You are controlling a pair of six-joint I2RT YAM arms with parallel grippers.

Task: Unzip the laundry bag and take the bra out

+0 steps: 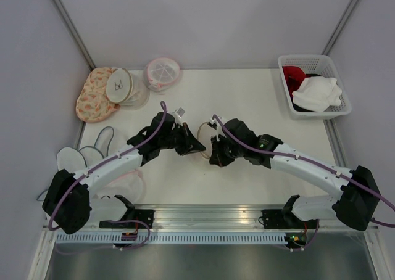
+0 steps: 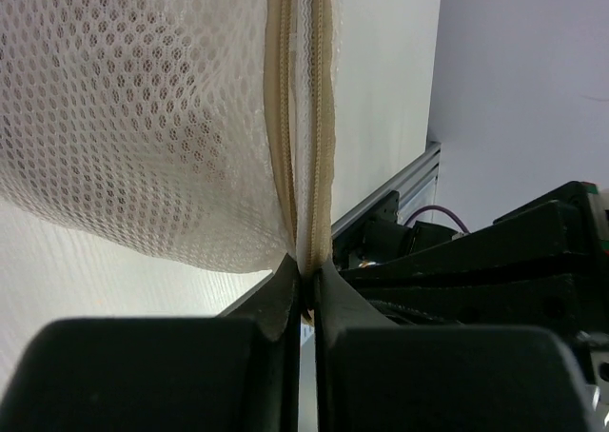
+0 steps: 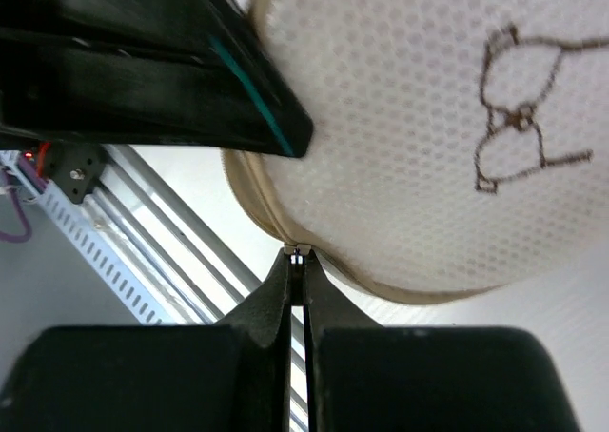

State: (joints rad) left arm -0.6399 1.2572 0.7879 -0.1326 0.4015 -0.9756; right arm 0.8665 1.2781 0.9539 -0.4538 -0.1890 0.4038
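Note:
The laundry bag (image 3: 409, 137) is a round cream mesh case with a tan zipper rim, held up between both grippers over the table's middle. In the top view only a thin piece of its tan rim (image 1: 202, 137) shows. My left gripper (image 2: 304, 265) (image 1: 197, 145) is shut on the zipper rim (image 2: 303, 118), with the mesh wall (image 2: 143, 118) to its left. My right gripper (image 3: 297, 257) (image 1: 213, 150) is shut on the small metal zipper pull (image 3: 297, 253) at the bag's edge. The face with the black bra drawing (image 3: 519, 108) is turned to the right wrist camera. The bra is hidden.
A white basket (image 1: 307, 57) at back right holds a red garment (image 1: 293, 75) and a bulky white garment (image 1: 316, 94). At back left lie an orange floral bag (image 1: 91, 100), another round cream bag (image 1: 119, 86) and a pink-trimmed domed bag (image 1: 163, 73). White padded pieces (image 1: 83, 155) lie at left.

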